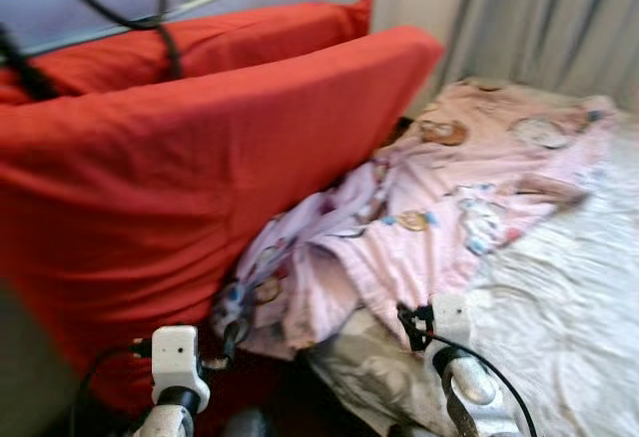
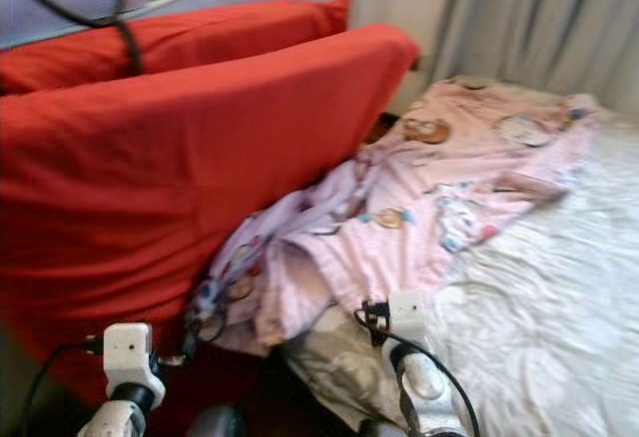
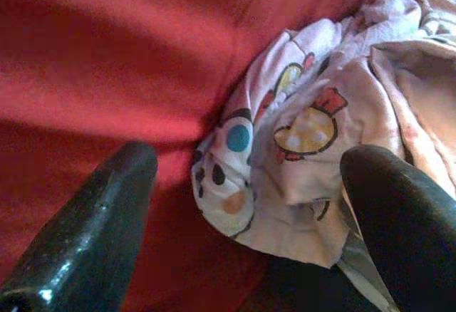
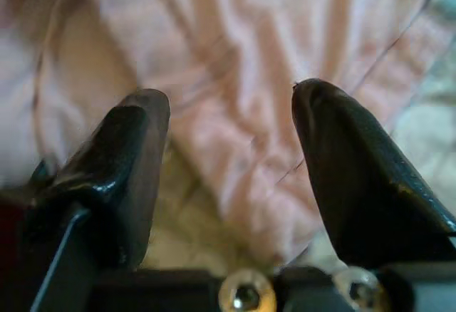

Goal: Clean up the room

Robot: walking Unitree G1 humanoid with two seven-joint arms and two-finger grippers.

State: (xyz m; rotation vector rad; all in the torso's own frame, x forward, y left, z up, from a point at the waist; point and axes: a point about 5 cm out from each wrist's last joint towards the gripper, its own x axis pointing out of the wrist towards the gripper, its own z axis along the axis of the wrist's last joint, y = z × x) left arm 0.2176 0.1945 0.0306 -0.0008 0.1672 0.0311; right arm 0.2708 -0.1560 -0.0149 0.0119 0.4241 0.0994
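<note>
Both grippers hang at the bed with jaws spread, gripping nothing — left gripper (image 3: 249,184) at the bunched hem of the pink cartoon-print blanket (image 1: 449,208), wedged against the red pillow (image 1: 170,198); right gripper (image 4: 231,162) above its folds, seemingly poised to gather it.

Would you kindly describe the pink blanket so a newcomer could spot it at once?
Start at the large red pillows leaning upright on the bed's left. Bunched at their foot and trailing toward the grey curtains lies the pink blanket. Its cartoon prints distinguish it from the white sheet beside it.
</note>
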